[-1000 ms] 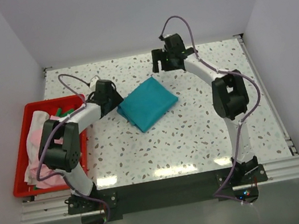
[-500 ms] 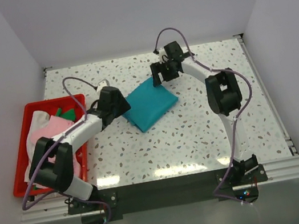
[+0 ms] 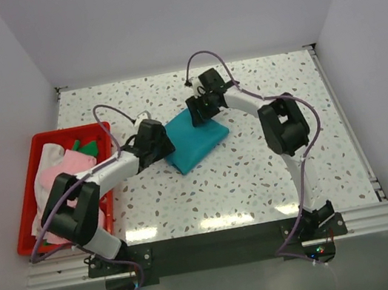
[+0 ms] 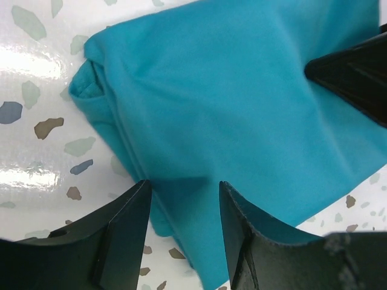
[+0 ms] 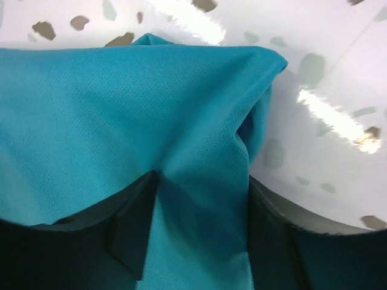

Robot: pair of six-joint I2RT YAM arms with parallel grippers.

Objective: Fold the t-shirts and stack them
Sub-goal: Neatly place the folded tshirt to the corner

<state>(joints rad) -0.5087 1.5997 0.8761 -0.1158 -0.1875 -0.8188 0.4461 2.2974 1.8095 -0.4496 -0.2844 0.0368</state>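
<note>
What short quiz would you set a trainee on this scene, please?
1. Fill in: the pink shirt lies in the ___ bin.
2. True or false: the teal shirt lies in the bin.
3. The left gripper and right gripper both reach: A the teal shirt; B the bin; C bare table.
Key: 1 red; 2 false; 3 A.

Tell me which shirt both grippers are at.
The teal t-shirt, folded on the table; the pink t-shirt and white cloth lie crumpled in the red bin.
</note>
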